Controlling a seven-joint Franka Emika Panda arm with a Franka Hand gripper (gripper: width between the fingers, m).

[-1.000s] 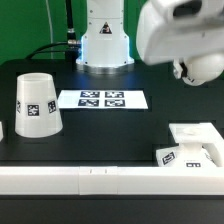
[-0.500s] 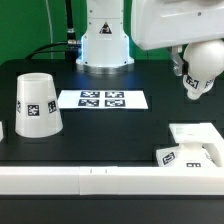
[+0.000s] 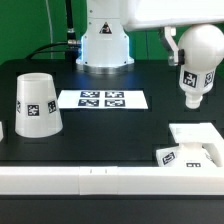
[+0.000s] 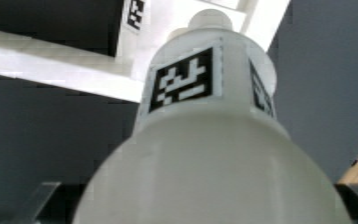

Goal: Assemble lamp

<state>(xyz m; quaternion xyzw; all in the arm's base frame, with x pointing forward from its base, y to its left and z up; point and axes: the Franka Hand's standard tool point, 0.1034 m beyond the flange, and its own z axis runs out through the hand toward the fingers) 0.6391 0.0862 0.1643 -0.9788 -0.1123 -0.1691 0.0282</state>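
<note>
My gripper (image 3: 192, 50) is shut on the white bulb (image 3: 192, 78) and holds it in the air at the exterior view's right, round head up, narrow tagged end pointing down. It hangs above the flat square base (image 3: 196, 142), clear of it. In the wrist view the bulb (image 4: 202, 120) fills the picture between my dark fingers (image 4: 44, 205), and the base's white edge (image 4: 51, 58) shows beyond it. The tapered shade (image 3: 35, 103) stands mouth down on the table at the exterior view's left.
The marker board (image 3: 102, 99) lies in the middle of the black table. A white rail (image 3: 90, 181) runs along the front edge. The arm's white pedestal (image 3: 104, 42) stands at the back.
The arm has lifted and drawn back toward the top of the exterior view. The bulb in the gripper has swung from tilted to pointing its narrow end straight down.
</note>
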